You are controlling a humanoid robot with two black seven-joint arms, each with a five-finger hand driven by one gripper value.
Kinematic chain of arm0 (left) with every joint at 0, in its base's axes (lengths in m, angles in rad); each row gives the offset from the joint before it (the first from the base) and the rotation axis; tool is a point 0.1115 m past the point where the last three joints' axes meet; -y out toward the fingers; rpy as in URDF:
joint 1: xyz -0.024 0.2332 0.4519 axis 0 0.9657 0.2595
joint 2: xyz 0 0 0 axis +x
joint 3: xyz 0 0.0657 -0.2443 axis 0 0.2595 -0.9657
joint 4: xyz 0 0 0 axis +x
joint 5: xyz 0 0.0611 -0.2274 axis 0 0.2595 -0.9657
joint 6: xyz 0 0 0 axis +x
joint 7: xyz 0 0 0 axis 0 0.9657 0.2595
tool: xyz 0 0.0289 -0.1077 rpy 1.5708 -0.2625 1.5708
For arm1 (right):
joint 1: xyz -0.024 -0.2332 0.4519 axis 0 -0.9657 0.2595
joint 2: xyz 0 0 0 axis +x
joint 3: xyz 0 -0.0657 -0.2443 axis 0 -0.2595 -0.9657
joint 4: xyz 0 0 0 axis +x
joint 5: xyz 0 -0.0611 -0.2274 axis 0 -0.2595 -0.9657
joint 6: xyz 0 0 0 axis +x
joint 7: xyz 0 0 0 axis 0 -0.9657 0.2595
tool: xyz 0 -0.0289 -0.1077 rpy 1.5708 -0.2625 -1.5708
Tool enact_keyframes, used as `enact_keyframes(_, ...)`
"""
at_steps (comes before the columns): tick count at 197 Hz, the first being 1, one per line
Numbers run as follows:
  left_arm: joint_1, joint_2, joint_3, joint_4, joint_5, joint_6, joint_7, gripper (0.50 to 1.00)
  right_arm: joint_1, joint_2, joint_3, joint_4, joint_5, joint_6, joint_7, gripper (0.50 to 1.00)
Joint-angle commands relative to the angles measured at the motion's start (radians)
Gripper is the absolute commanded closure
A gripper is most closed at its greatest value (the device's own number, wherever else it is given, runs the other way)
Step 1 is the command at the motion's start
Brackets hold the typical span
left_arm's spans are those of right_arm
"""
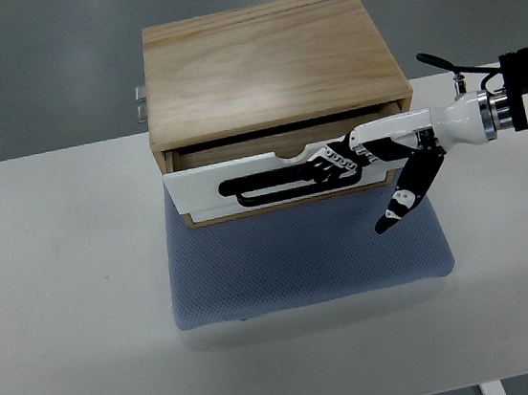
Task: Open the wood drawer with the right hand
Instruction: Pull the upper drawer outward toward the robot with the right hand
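The wood drawer stands slightly pulled out of its box, on a blue mat on the white desk; the right hand has its fingers hooked on the drawer's black handle, thumb hanging down.

The right arm is extended in from the right edge, its forearm held nearly level, and ends in the right hand. The fingers are stretched leftward, long and nearly flat, in black and white segments. The thumb is angled down and away from the palm.
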Motion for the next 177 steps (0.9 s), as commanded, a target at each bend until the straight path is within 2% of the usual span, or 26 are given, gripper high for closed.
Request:
enact_keyframes(1,0.0,0.0,0.0,0.0,0.0,0.0,0.0,0.5,0.0,-0.021,0.0,0.028,0.0,0.0,-0.001,0.556)
enact_keyframes(177,0.0,0.0,0.0,0.0,0.0,0.0,0.0,0.5,-0.026,-0.176,-0.003,0.178,0.003,0.0,-0.006,0.556)
